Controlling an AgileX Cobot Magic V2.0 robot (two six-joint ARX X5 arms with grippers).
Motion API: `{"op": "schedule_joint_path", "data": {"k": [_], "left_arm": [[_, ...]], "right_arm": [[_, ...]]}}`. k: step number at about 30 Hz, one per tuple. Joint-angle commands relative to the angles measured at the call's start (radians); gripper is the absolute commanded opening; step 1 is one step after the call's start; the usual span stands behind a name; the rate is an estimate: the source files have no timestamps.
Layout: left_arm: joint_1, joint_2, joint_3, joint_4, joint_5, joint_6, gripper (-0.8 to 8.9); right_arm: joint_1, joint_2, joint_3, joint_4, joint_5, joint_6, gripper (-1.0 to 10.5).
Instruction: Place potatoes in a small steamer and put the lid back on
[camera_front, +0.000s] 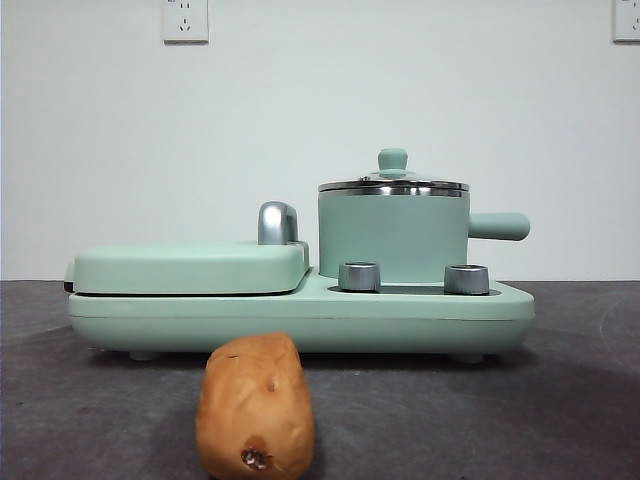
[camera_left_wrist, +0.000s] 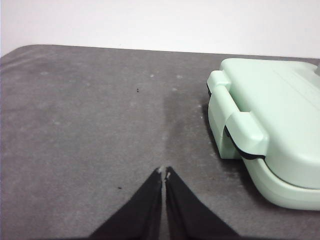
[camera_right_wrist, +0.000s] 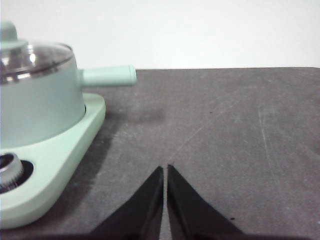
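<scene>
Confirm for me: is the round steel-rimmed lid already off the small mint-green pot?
No, the round steel-rimmed lid with its green knob sits closed on the small mint-green pot.

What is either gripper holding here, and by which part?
Nothing. The left gripper and right gripper are both shut on nothing, above bare table; the potato lies untouched.

Lab-like test setup: bare white wall, wall sockets, grey table mat.

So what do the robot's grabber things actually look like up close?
Only the tips show. The left gripper and the right gripper each have two matte black jaws, flat and wedge-shaped, tapering to narrow points with slightly worn, pale tips. No cables, markings or arm bodies are in view.
</scene>
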Motion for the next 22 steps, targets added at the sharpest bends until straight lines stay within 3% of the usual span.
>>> {"op": "schedule_joint_path", "data": {"k": [1,5,11,16,22], "left_arm": [[0.002,-0.001,-0.011,0.044,0.001,-0.086,0.09],[0.002,-0.001,-0.006,0.085,0.008,-0.23,0.09],[-0.01,0.056,0.112,0.056,0.11,-0.316,0.09],[-0.023,0.202,0.31,-0.042,0.154,-0.301,0.09],[-0.024,0.408,0.528,-0.118,0.324,-0.266,0.09]], "right_arm": [[0.002,-0.002,-0.004,0.009,-0.003,0.078,0.1],[0.002,-0.002,0.007,0.021,-0.03,0.175,0.1],[0.006,0.03,0.155,-0.082,-0.053,0.275,0.1],[0.017,0.145,0.377,-0.216,-0.073,0.278,0.1],[0.017,0.316,0.618,-0.372,-0.211,0.241,0.1]]}}
